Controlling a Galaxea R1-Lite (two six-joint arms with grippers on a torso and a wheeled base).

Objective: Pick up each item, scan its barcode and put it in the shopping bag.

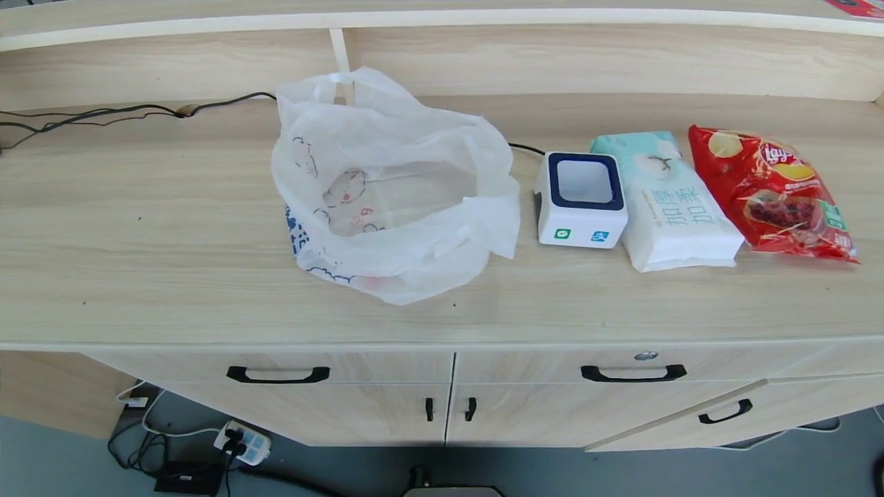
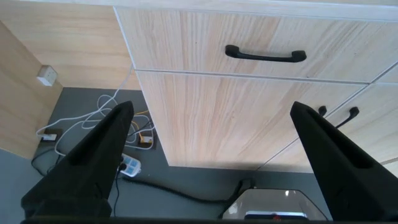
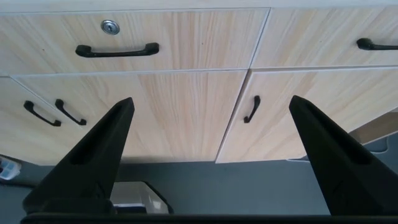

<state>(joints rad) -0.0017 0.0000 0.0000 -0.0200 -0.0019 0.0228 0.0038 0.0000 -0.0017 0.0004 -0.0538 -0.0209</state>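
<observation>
On the wooden counter (image 1: 138, 228) the white shopping bag (image 1: 394, 186) stands open, to its right lie the red chip bag (image 1: 773, 193) farthest, the tissue pack (image 1: 666, 207), then the small scanner (image 1: 581, 200) nearest, while my left gripper (image 2: 211, 106) and right gripper (image 3: 211, 99), down before the drawers (image 3: 186, 37), are spread wide and empty.

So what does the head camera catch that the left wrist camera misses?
Head view: the countertop with the bag, scanner, tissues and chips. Left wrist view: the left gripper, open, low before the cabinet, and a wall socket. Both: cabinet fronts with black handles and the floor power strip.
</observation>
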